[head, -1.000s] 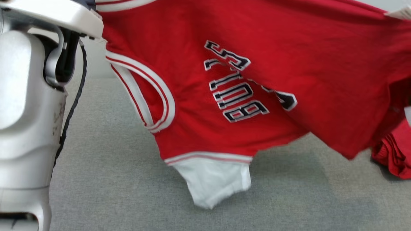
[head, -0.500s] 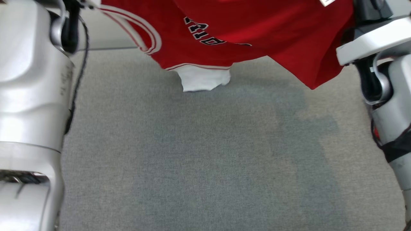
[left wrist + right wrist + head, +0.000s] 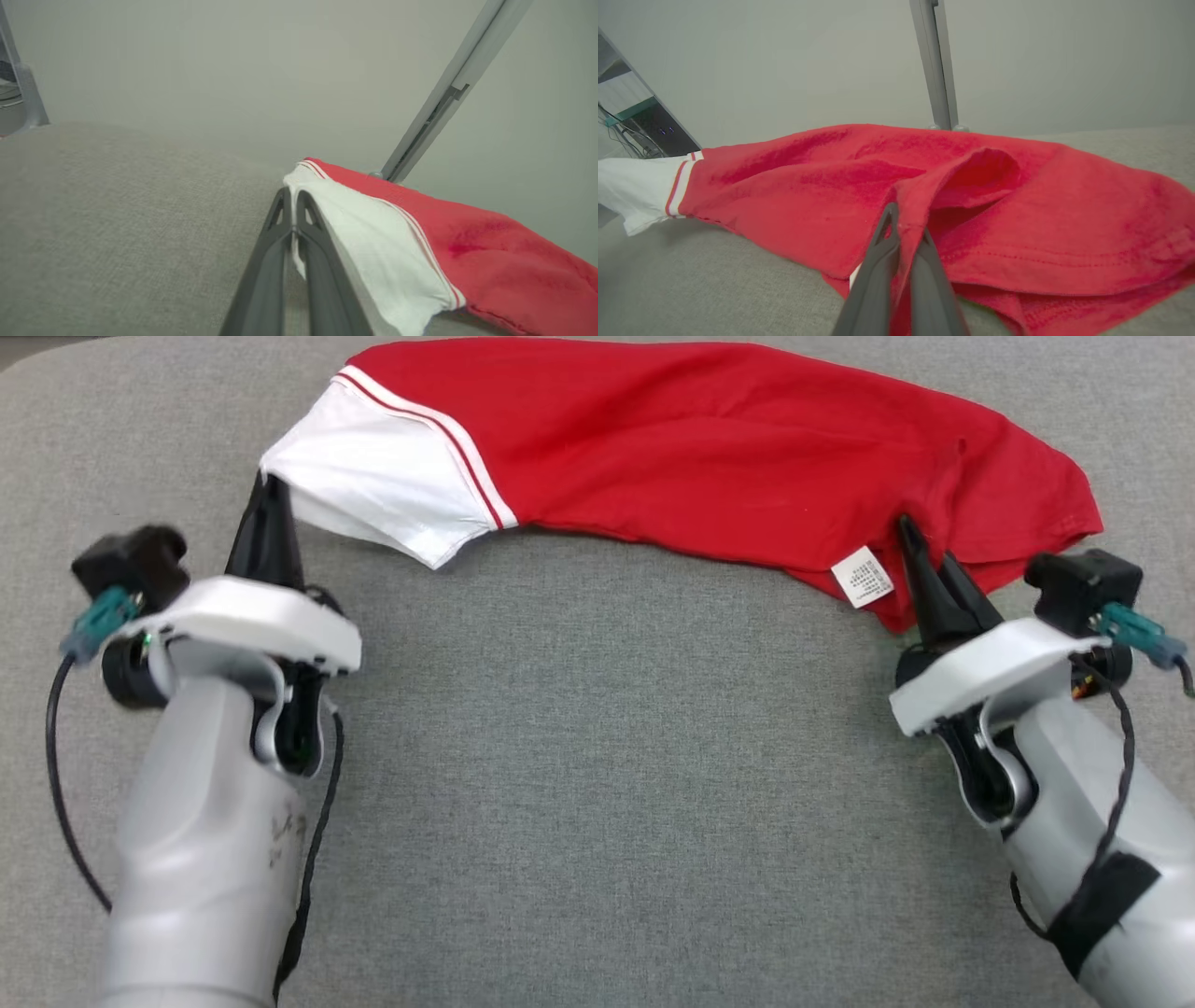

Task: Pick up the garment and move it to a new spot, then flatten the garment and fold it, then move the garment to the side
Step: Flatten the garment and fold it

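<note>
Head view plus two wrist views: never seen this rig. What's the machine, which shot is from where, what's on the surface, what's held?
It is a wheeled robot with two arms, each ending in a gripper with two long dark fingers. The wide picture comes from a camera on its head, looking down at a grey cloth-covered surface. The other two pictures come from cameras on the wrists, each looking along that arm's own fingers.

On the surface lies a red garment, spread in an arc. It has a white sleeve at the robot's left end and a small white label near the right end.

The left gripper is shut on the edge of the white sleeve. The right gripper is shut on the red cloth beside the label. So the garment is held at both ends.
</note>
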Robot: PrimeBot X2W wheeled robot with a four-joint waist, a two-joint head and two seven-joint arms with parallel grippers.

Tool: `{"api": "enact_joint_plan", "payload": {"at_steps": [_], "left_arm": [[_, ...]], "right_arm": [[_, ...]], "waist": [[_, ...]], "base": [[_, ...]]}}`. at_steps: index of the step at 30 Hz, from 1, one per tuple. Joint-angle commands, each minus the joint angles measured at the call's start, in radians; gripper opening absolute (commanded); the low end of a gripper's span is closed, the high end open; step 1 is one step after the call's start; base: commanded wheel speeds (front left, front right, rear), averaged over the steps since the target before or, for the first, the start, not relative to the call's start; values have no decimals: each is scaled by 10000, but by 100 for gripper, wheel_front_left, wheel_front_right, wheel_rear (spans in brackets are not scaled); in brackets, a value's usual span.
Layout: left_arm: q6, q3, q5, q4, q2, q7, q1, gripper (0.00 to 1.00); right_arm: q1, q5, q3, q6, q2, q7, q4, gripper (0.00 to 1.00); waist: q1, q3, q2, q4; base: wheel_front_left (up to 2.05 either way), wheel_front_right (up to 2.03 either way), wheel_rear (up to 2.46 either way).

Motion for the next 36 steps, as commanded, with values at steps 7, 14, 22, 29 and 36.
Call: {"api": "enact_joint_plan", "payload": {"at_steps": [7, 14, 22, 29, 36], "left_arm": [[159, 905, 588, -2277, 13, -10, 2913, 0], [488, 1170, 698, -3770, 12, 3, 5555, 0], [1115, 1196, 406, -5860, 6, 1458, 8504, 0], [1693, 1033, 417, -8302, 86, 3041, 10364, 0], [1869, 944, 470, -9509, 233, 3651, 10638, 0]], "right_arm": [[2757, -257, -684, -4, -526, -68, -2594, 0], [5385, -801, -1361, -4, -887, -68, -4364, 0], [8002, -1378, -1864, -4, -989, -71, -5542, 0], [9827, -1503, -2352, -4, -789, -70, -6117, 0], [10012, -1579, -2348, -4, -564, -70, -6344, 0]], "waist": [[0, -252, 0, -63], [0, -945, 0, -4], [0, -2073, 0, 244], [0, -2706, 0, 507], [0, -2771, 0, 171]], "base": [[0, 0, 0], [0, 0, 0], [0, 0, 0], [0, 0, 0], [0, 0, 0]]}}
